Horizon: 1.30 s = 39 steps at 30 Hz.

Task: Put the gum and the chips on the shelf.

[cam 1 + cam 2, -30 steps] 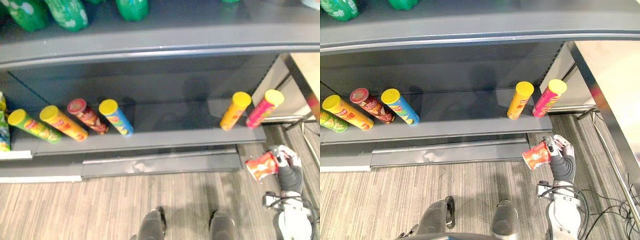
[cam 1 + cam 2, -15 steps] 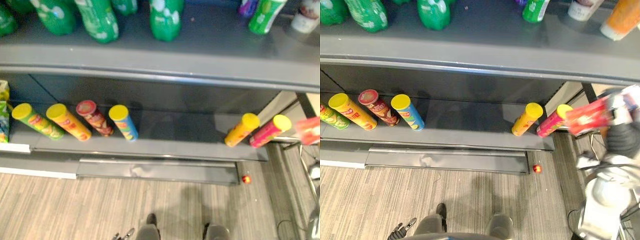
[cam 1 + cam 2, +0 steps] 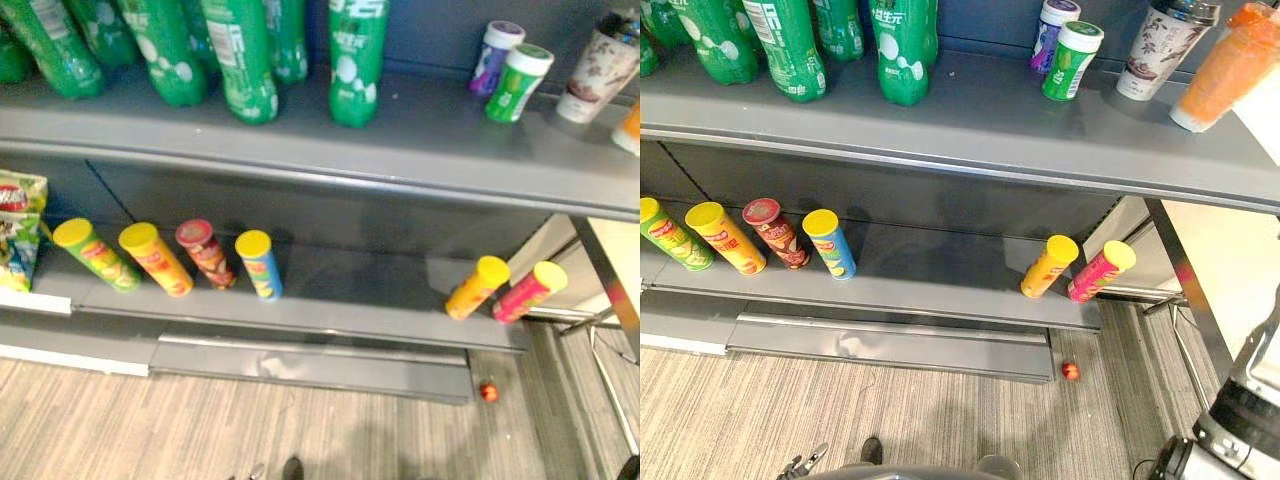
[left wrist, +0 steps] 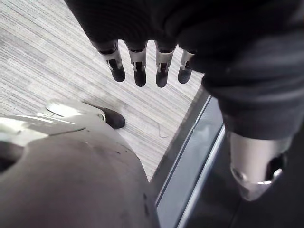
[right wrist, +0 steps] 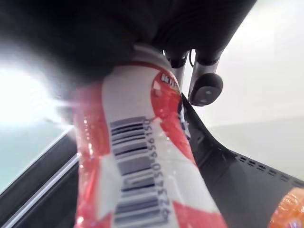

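**Chips in the right hand, a big gap on the lower shelf**

The right hand (image 5: pixel 204 87) is closed around a red and white chips can (image 5: pixel 142 166) and holds it up in the air. The left hand (image 4: pixel 138 64) hangs over the floor (image 3: pixel 150 420) near the bottom edge of the shelves. Its fingers are straight and it holds nothing.

The lower shelf (image 3: pixel 350 300) has four chip cans (image 3: pixel 160 258) near its left end and a yellow can (image 3: pixel 477 286) and a pink can (image 3: pixel 529 291) at its right end. Between the blue can (image 3: pixel 259 263) and the yellow can is a wide bare gap. Snack bags (image 3: pixel 18 230) sit at the far left edge.

On the upper shelf (image 3: pixel 300 150), green bottles (image 3: pixel 357 55) fill the left half. Two gum tubs (image 3: pixel 519 82) stand near the right end, with a cup (image 3: pixel 598 70) and an orange drink (image 3: pixel 1230 70) past them. There is bare room between the bottles and the gum tubs.

A small red ball (image 3: pixel 489 391) lies on the striped floor by the right corner of the shelf base.
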### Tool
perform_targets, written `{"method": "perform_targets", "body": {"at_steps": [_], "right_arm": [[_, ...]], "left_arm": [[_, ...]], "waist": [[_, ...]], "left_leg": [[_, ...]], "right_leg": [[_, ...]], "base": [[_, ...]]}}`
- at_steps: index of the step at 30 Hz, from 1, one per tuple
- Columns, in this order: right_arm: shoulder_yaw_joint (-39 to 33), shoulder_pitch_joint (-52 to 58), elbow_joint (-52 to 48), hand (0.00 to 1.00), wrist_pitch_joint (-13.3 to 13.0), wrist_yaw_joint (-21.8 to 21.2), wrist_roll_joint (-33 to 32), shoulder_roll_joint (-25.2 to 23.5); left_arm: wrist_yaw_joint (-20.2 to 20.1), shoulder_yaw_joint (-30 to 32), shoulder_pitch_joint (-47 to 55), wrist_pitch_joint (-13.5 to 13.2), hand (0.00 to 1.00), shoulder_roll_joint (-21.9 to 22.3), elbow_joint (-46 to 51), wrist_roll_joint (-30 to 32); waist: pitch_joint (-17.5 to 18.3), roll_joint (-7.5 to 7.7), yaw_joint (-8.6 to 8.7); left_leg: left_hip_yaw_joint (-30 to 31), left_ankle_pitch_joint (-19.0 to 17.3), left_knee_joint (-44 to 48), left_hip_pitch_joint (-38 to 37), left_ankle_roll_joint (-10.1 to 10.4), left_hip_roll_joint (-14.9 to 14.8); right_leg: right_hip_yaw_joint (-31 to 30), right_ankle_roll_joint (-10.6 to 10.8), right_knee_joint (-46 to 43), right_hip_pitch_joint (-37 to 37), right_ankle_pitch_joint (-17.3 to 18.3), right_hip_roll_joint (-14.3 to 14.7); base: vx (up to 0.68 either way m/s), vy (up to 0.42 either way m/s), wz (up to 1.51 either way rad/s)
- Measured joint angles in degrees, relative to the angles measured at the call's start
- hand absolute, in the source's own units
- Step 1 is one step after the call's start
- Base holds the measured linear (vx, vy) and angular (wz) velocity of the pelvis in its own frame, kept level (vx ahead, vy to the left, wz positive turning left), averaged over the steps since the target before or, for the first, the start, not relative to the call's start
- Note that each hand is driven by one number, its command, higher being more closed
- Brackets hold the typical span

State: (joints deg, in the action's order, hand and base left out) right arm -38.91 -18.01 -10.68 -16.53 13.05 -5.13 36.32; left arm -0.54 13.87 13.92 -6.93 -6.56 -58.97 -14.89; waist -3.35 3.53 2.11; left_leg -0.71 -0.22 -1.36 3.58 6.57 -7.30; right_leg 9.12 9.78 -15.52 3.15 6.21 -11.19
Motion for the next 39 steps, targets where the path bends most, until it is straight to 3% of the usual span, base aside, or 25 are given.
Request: {"method": "perform_targets", "body": {"at_steps": [9,17,19,20,23,27,33,39], "right_arm": [[20.73,-10.29,16.13,1.0,4.0,-7.73,-3.91,7.03],[34.24,-16.81,19.51,1.0,5.77,-15.1,-3.83,10.89],[37.2,-18.56,20.63,1.0,5.8,-16.01,-3.8,12.51],[38.76,-19.63,20.67,1.0,5.89,-16.7,-3.76,13.5],[41.93,-22.76,20.94,1.0,5.89,-17.44,-3.01,14.47],[48.04,-28.38,25.7,1.0,6.08,-18.59,0.71,14.55],[51.46,-34.77,31.66,1.0,6.63,-18.54,2.96,14.54],[55.41,-41.2,36.9,1.0,7.86,-18.43,5.47,14.55]], "left_arm": [[-1.17,-2.01,0.29,0.04,0.0,0.39,-0.44,-0.21],[-2.09,-2.98,0.31,0.0,0.0,0.73,-0.43,-0.6],[-2.17,-3.41,0.31,0.0,0.0,0.67,-0.43,-0.58],[-2.28,-3.4,0.31,-0.02,0.0,0.5,-0.43,-0.58],[-2.36,-3.46,1.12,0.01,0.0,0.29,-0.44,-0.56],[-2.39,-3.44,0.88,0.0,0.0,-0.99,-0.44,-0.56],[-2.35,-3.46,0.73,-0.02,0.0,-0.79,-0.39,-0.59],[-2.34,-3.45,0.56,-0.03,0.0,-0.88,-0.38,-0.77]], "waist": [[0.43,-1.74,-1.14],[0.11,-2.73,-2.2],[-0.09,-2.63,-2.22],[-0.24,-1.87,-2.24],[-0.42,-1.66,-2.41],[-1.0,0.89,-2.62],[-1.3,0.36,-4.41],[-1.36,0.27,-4.12]], "left_leg": [[3.1,4.15,-4.47,0.13,0.39,0.26],[5.59,6.97,-4.57,2.48,1.31,-0.49],[6.2,6.76,-4.58,2.73,1.74,-0.6],[5.99,6.42,-4.53,3.12,2.35,-0.6],[6.18,7.95,-4.48,3.42,1.85,-0.02],[6.41,8.46,-4.51,4.17,1.56,0.26],[7.82,8.87,-4.54,4.48,1.65,0.09],[8.06,9.01,-4.53,4.74,1.47,-0.1]], "right_leg": [[0.41,0.0,2.58,-0.78,0.03,0.39],[2.36,-1.09,6.33,-1.42,1.76,1.67],[3.22,-1.44,6.4,-1.36,2.04,2.0],[3.34,-1.32,6.75,-1.14,2.09,1.49],[3.2,-0.74,6.52,-0.67,2.13,1.16],[2.99,-0.34,6.56,-0.27,1.19,1.02],[3.97,-0.49,6.38,-0.35,1.27,1.35],[4.25,-0.52,6.35,-0.4,1.27,1.66]], "base": [[-0.08,-0.027,0.11],[-0.12,-0.047,0.09],[-0.14,-0.042,0.17],[-0.05,0.0,0.09],[-0.04,0.012,-0.02],[0.0,0.013,0.04],[0.02,-0.014,0.09],[0.02,-0.01,0.01]]}}
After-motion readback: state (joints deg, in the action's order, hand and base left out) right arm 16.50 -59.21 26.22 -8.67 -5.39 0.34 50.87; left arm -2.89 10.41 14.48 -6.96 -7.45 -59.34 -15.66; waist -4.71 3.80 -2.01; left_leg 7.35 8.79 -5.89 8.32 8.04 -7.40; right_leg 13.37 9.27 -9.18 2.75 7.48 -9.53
